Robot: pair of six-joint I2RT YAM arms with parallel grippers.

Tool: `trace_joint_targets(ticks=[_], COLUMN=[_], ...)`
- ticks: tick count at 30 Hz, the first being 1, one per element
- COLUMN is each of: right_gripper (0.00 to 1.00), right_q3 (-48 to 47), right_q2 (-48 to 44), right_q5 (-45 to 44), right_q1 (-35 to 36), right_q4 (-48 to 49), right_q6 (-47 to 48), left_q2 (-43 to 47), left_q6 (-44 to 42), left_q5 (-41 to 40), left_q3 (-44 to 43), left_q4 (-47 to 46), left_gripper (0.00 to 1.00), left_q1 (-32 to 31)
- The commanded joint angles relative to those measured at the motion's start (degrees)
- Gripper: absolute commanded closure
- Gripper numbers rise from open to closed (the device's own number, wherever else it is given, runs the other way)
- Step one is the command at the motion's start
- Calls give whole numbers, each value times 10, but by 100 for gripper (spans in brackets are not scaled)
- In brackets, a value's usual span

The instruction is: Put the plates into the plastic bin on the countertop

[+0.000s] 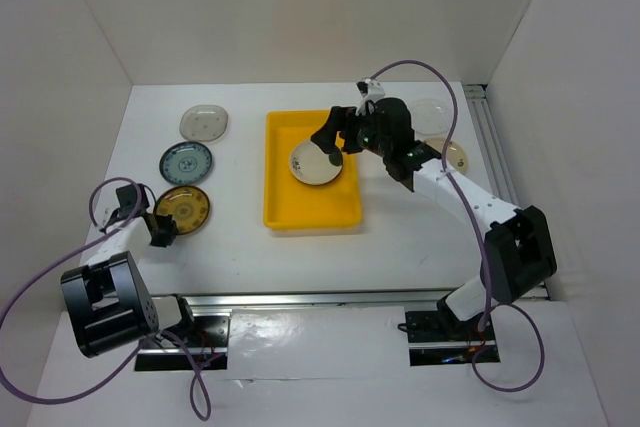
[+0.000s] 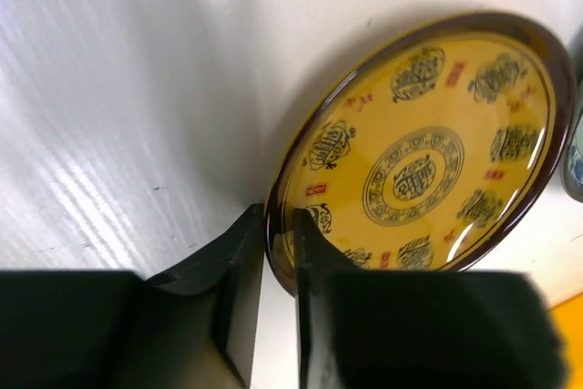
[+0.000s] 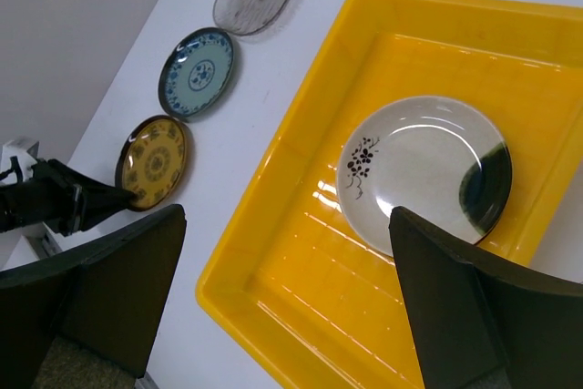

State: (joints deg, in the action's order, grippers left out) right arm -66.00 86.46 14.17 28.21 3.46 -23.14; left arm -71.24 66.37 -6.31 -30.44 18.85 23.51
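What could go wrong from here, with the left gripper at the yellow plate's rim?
The left gripper straddles only the thin rim of the yellow plate, so the plate might slip or tip when lifted. The teal plate lies close beside it and could get knocked. The right gripper hangs open over the yellow bin, above the cream plate, so the arms might meet there.

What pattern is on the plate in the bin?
Cream plate, dark floral sprig, dark patch at one edge; clearest in right wrist view.
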Motion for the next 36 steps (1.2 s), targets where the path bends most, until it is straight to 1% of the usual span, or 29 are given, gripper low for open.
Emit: trace_joint_targets(ticks=[1, 2, 3, 4, 8, 9, 10, 13, 14, 15, 16, 18, 19, 20, 21, 22, 23, 24, 25, 26, 27, 28, 30, 31, 32, 33, 34, 35, 36], right_gripper=[0, 0, 0, 0, 0, 0, 0, 0, 0, 0, 0, 0, 0, 0, 0, 0, 0, 0, 0, 0, 0, 0, 0, 0, 0, 0, 0, 0, 0], right_q3=[6, 6, 6, 11, 11, 11, 11, 6, 0, 0, -6, -11, -12, -12, -12, -12, -5, -5, 2, 2, 15, 22, 50, 63, 78, 93, 123, 134, 143], right_q2=[-33, -33, -33, -33, -33, -28, -28, -28, -28, -28, -28, -28, -28, -33, -33, -39, -46, -52, -52, -66, -73, -87, -105, -117, -131, -164, -182, -217, -232], right_q5=[2, 2, 8, 8, 13, 20, 20, 20, 20, 20, 14, 14, 7, 7, 7, 2, 2, -5, -5, -12, -23, -42, -53, -53, -47, -47, -47, -47, -47], right_q1=[-10, -16, -16, -21, -21, -21, -21, -21, -26, -26, -26, -26, -26, -26, -26, -26, -26, -26, -26, -26, -26, -26, -38, -55, -66, -77, -87, -106, -118], right_q4=[39, 45, 45, 51, 51, 51, 51, 51, 45, 38, 33, 28, 28, 23, 22, 22, 17, 17, 17, 9, 0, -6, -19, -19, -19, -19, -14, -14, -23], right_q6=[-2, -8, -8, -8, -13, -13, -18, -18, -18, -18, -18, -18, -23, -24, -24, -24, -24, -24, -24, -24, -24, -18, -18, -24, -30, -30, -36, -36, -36], left_q2=[-43, -43, -51, -57, -57, -57, -57, -5, 18, 72, 100, 154, 195, 210, 221, 229, 239, 245, 245, 245, 224, 205, 148, 83, 53, 25, 0, -45, -69], left_q6=[-6, -6, -6, -11, -24, -40, -47, -64, -64, -64, -64, -64, -64, -56, -56, -56, -56, -56, -76, -90, -98, -117, -142, -161, -173, -181, -186, -193, -193], left_q5=[-12, -18, -18, -24, -30, -30, -19, 20, 37, 45, 50, 50, 50, 32, 24, 18, 18, 18, 27, 44, 79, 98, 147, 155, 161, 161, 168, 168, 168], left_q3=[13, 6, 6, -1, -6, -6, -11, -11, -11, -11, -22, -37, -48, -78, -94, -129, -142, -153, -159, -159, -164, -171, -199, -217, -234, -264, -277, -289, -318], left_q4=[63, 69, 69, 76, 90, 90, 97, 109, 116, 116, 121, 137, 142, 153, 174, 183, 183, 178, 166, 107, 83, 24, -22, -36, -51, -84, -101, -120, -130], left_gripper=[76, 81, 93, 100, 100, 100, 100, 100, 100, 100, 100, 100, 100, 100, 100, 100, 100, 100, 100, 100, 100, 100, 100, 100, 100, 100, 100, 100, 100], left_q1=[1, 1, 1, 1, 1, 1, 1, 1, -7, -22, -32, -54, -78, -90, -101, -120, -130, -141, -152, -176, -188, -221, -257, -277, -316, -334, -347, -367, -373])
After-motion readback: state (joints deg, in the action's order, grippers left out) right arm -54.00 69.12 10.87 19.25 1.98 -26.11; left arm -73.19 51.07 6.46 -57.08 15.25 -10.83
